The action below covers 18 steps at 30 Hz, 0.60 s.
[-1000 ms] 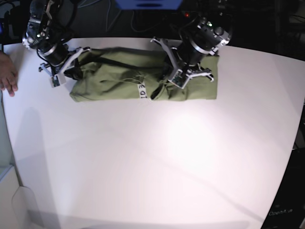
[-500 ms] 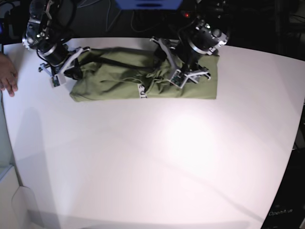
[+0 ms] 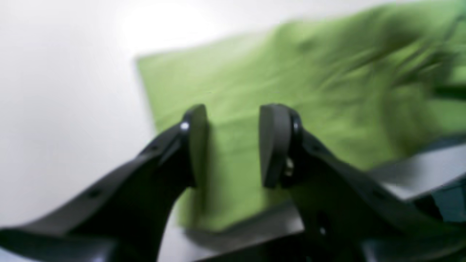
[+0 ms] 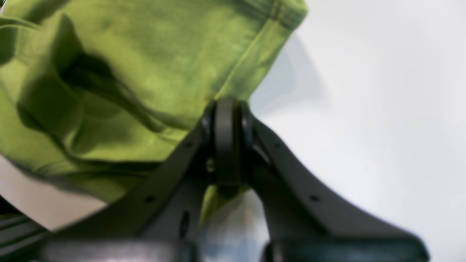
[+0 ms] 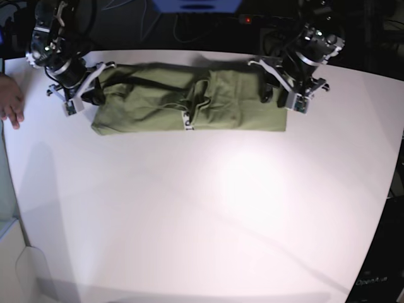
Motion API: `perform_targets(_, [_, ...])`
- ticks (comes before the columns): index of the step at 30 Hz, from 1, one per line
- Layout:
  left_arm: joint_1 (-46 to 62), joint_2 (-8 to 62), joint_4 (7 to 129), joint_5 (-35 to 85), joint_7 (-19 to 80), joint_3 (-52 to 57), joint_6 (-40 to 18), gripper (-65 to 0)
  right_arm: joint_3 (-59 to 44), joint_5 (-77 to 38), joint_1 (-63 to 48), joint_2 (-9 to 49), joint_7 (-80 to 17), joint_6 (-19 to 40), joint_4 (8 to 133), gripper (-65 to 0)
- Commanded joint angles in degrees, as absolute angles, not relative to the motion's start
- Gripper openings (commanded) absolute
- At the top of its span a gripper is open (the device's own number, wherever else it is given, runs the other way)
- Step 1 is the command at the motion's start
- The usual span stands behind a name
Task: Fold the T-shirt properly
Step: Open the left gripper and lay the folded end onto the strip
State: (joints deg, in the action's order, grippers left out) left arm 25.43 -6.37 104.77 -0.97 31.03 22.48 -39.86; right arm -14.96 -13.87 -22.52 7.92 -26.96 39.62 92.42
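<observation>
The olive-green T-shirt (image 5: 158, 104) lies as a long folded band across the far side of the white table (image 5: 208, 208), its white tag (image 5: 187, 120) at the front edge near the middle. My left gripper (image 5: 281, 100) hovers over the band's right end. In the left wrist view this gripper (image 3: 233, 116) is open, with only the T-shirt (image 3: 291, 80) showing through the gap. My right gripper (image 5: 85, 98) is at the band's left end. In the right wrist view the right gripper (image 4: 225, 109) is shut on a hemmed edge of the T-shirt (image 4: 145, 62).
A person's hand (image 5: 9, 101) rests on the table's left edge. Dark equipment and cables sit behind the far edge. White tabletop spreads in front of the shirt.
My left gripper let go of the fabric at the shirt's middle, opened, and moved right to the band's right end. The right gripper kept its grip and place.
</observation>
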Motion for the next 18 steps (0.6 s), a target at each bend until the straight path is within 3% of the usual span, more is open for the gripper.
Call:
perform_targets(1, [24.48, -5.67, 103.78, 0.66, 29.41, 22.81, -40.00, -42.4, -15.34, -12.62, -22.64, 8.57, -28.35, 40.00, 92.97, -62.7])
perform_targets(4, [22.64, -4.53, 98.15, 0.84, 29.41, 22.81, -40.00, -42.4, -17.45, -12.62, -22.64, 8.57, -28.44, 40.00, 93.93, -57.3])
perform_targets(12, [19.74, -4.62, 92.09, 0.40, 28.97, 22.73, -40.00, -42.4, -20.26, -12.79, -23.16, 8.48, -37.05, 40.00, 104.04, -22.5])
perform_targets(15, [19.38, -4.53, 90.68, 0.40, 28.97, 22.73, -40.00, -42.4, -20.09, -12.97, -23.16, 8.31, -41.80, 40.00, 108.00, -16.8])
perform_targets(18, [19.38, -4.53, 90.59, 0.40, 28.97, 22.73, -40.00, -42.4, -20.79, -13.05, -22.55, 6.64, -45.85, 40.00, 108.53, -16.2])
